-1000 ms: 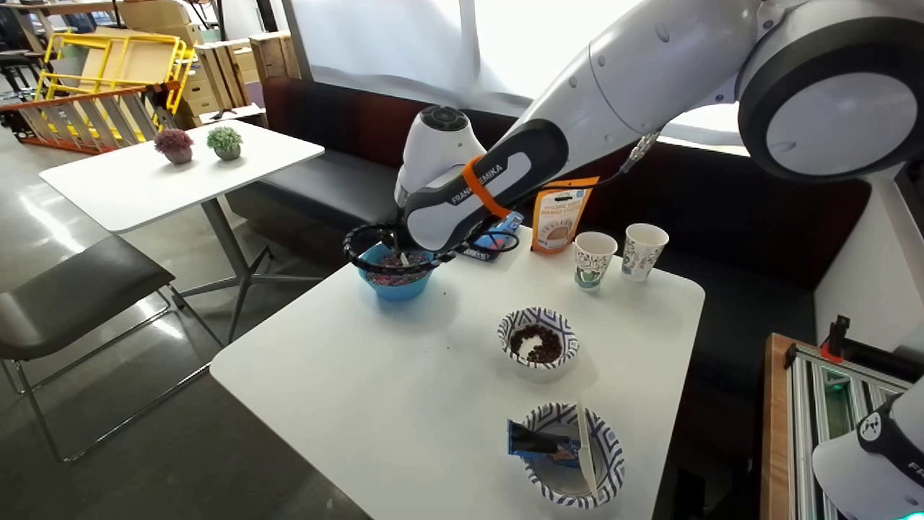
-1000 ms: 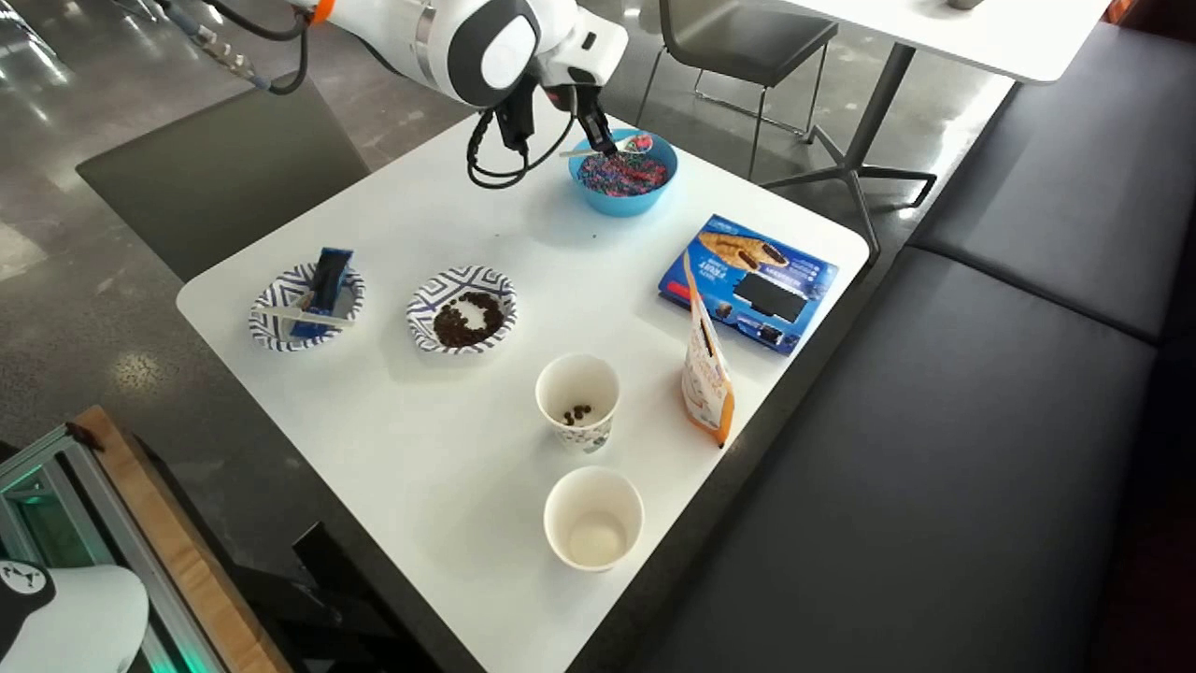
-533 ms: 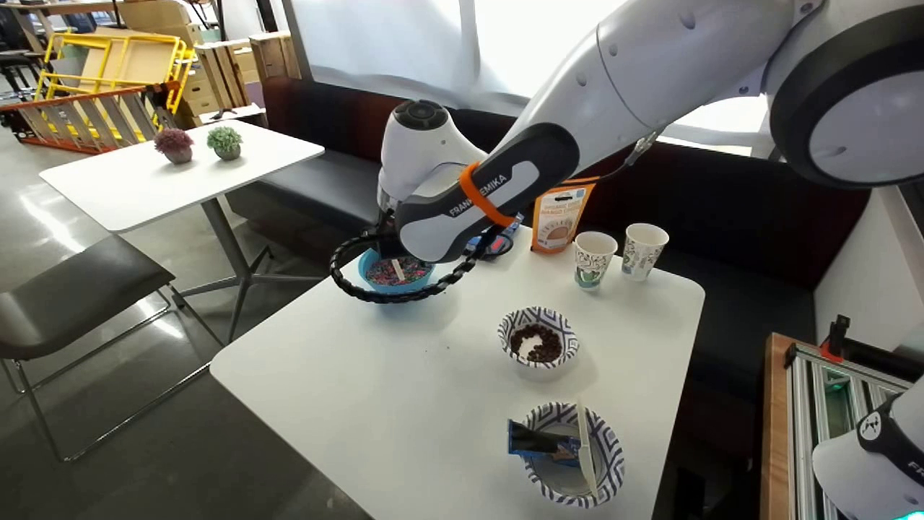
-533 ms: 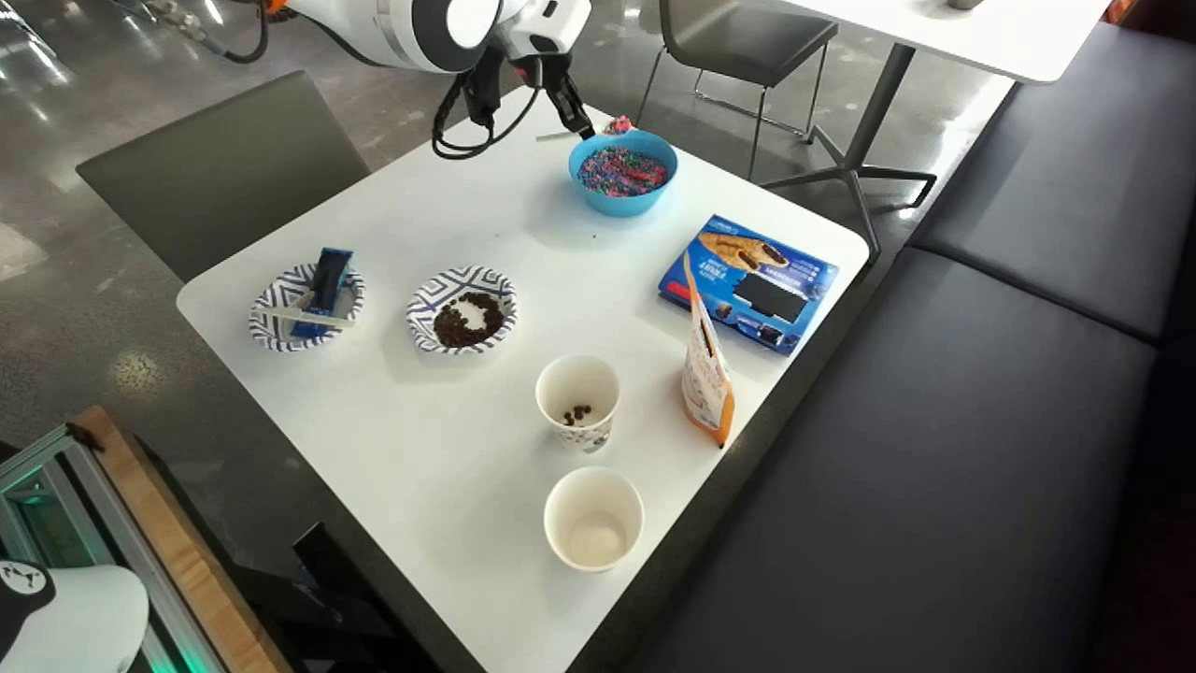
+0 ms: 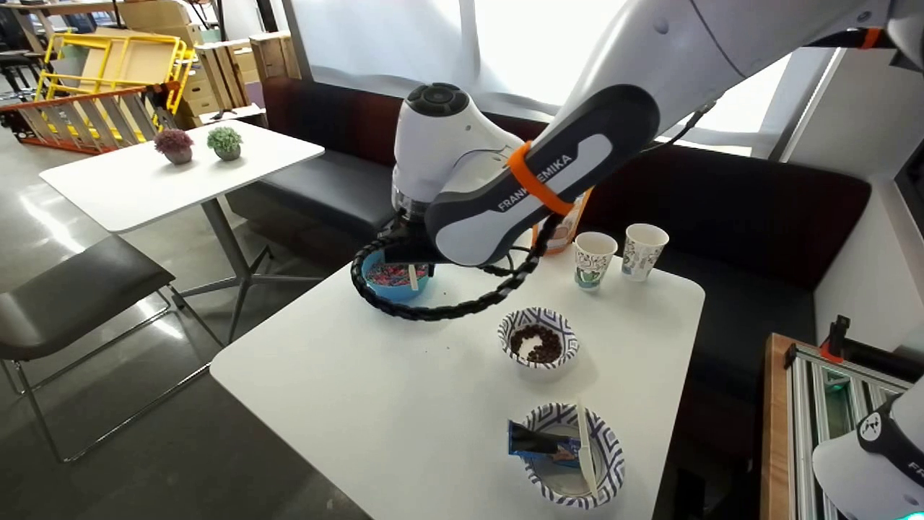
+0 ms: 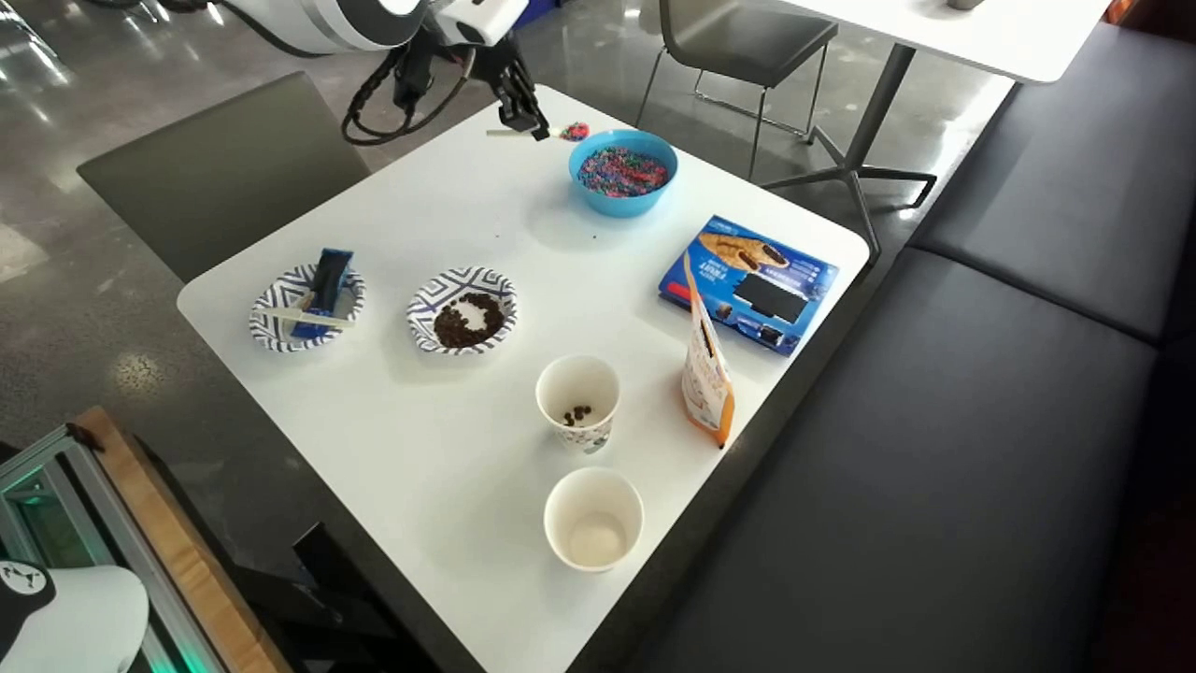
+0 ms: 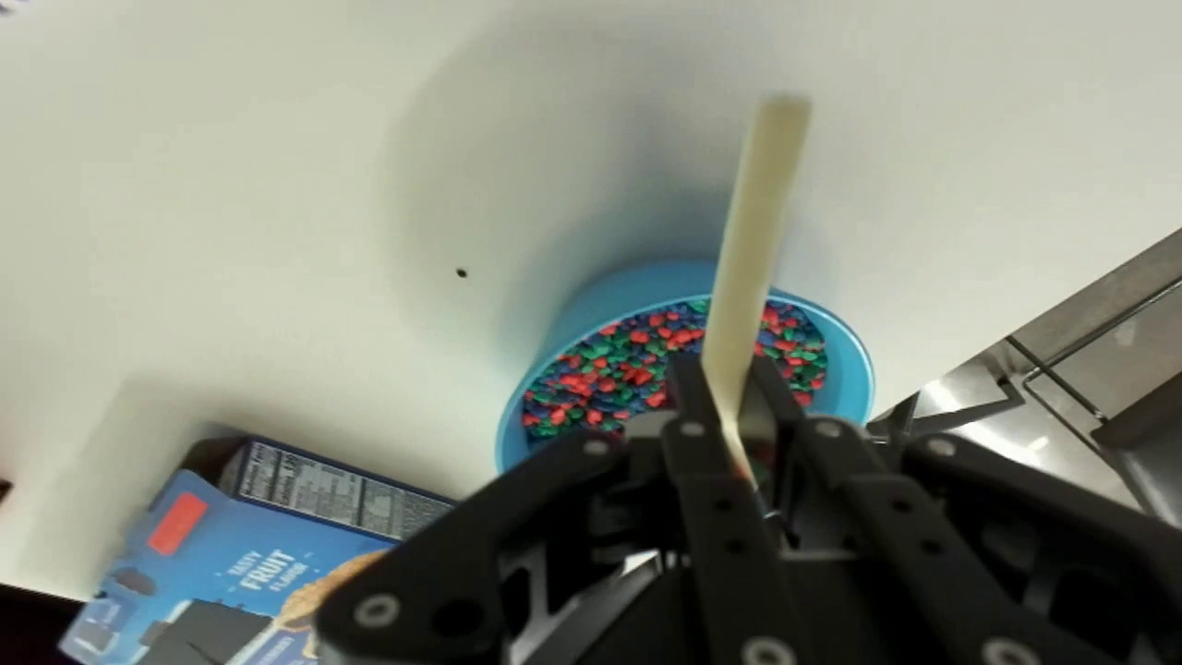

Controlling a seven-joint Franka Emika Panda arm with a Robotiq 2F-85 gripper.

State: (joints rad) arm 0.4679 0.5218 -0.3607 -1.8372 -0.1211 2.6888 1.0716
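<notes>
My black two-fingered gripper (image 7: 729,383) is clenched on the handle of a long cream plastic spoon (image 7: 755,222). In an exterior view its scoop, heaped with mostly red pebble-like bits (image 6: 576,132), appears just beside the rim of a round bright-blue bowl (image 7: 623,286) full of red, green and blue ones. I hold it above the white table (image 6: 402,224). Near that bowl lies a flat blue cardboard box (image 6: 743,271) lettered "TASTY FRUIT FLAVOR". Farther from me are a white paper bowl (image 6: 425,301) with a blue geometric pattern, holding dark brown pieces (image 6: 456,330), an upright orange-and-white pouch (image 6: 707,383), a tapered paper cup (image 6: 587,437) with a few dark pieces inside, and another paper cup (image 6: 593,495); then a blue-patterned paper bowl (image 5: 612,455) holding a blue wrapper (image 5: 541,442) and a pale utensil (image 5: 585,449). Beyond stands a second white table (image 5: 115,184).
</notes>
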